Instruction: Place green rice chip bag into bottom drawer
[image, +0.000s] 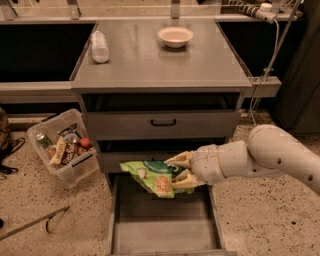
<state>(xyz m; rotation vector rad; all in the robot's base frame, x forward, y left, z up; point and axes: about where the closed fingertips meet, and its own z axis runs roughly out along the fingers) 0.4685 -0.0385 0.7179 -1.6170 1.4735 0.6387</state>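
Observation:
The green rice chip bag (152, 177) is a crinkled bright green foil bag with beige chip pictures. My gripper (181, 171) is shut on its right end, and the white arm reaches in from the right. The bag hangs in the air above the back part of the open bottom drawer (165, 232), a long grey tray pulled out toward the camera. The bag partly hides the front of the drawer above it.
The grey cabinet's top (160, 60) holds a white bowl (175, 36) and a lying clear bottle (99, 46). A middle drawer with a black handle (163, 122) is closed. A clear plastic bin (64, 147) of snacks stands on the floor at left.

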